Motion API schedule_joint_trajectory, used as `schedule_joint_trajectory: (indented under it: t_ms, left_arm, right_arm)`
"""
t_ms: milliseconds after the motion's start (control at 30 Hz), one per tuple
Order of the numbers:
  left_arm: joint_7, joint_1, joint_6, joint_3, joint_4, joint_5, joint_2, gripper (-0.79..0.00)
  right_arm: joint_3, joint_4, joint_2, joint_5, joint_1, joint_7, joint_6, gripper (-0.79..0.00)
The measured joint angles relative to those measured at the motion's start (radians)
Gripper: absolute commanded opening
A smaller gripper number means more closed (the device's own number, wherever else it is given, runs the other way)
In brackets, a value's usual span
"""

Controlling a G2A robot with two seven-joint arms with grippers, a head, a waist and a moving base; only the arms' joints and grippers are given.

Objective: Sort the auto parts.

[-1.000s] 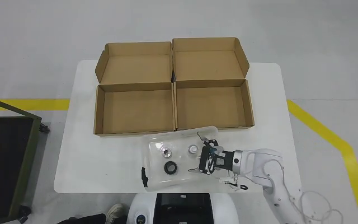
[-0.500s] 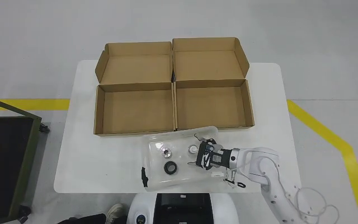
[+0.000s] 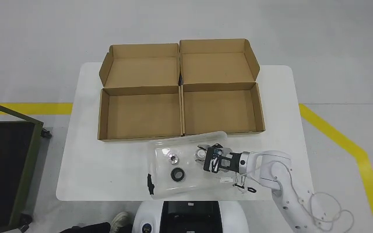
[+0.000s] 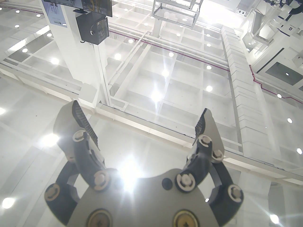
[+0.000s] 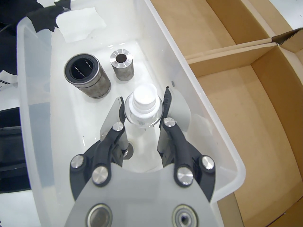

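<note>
A clear plastic bin [image 3: 186,138] stands at the table's front edge and holds the parts. A white-capped part with a clear round base [image 5: 144,106] stands upright on the bin floor, and my right gripper [image 5: 144,102] is shut on it, one finger against each side. In the top view that gripper [image 3: 203,158] sits inside the bin's right half. A large black-lined bearing sleeve [image 5: 87,76] and a small steel bushing [image 5: 122,66] stand just beyond the held part. My left gripper [image 4: 139,109] points up at the ceiling, open and empty.
Two open cardboard boxes sit side by side behind the bin, the left box [image 3: 141,115] and the right box [image 3: 221,110], their lids folded back. The bin wall [image 5: 165,48] runs close beside the right box [image 5: 236,109]. A yellow line marks the floor.
My right gripper has slid leftward inside the bin until its fingers came around the white-capped part. The other parts have not moved.
</note>
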Motion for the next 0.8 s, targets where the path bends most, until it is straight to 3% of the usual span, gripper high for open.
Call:
schedule_joint_trajectory:
  t_ms: [267, 467, 800]
  left_arm:
    - [0.000, 0.000, 0.000, 0.000, 0.000, 0.000, 0.000, 0.000]
    - [0.000, 0.000, 0.000, 0.000, 0.000, 0.000, 0.000, 0.000]
    - [0.000, 0.000, 0.000, 0.000, 0.000, 0.000, 0.000, 0.000]
  right_arm:
    - [0.035, -0.089, 0.010, 0.101, 0.007, 0.021, -0.027, -0.785]
    - [0.030, -0.056, 0.005, 0.234, 0.028, -0.066, 0.001, -0.785]
    - [-0.037, -0.023, -0.021, 0.373, 0.155, -0.277, 0.101, -0.785]
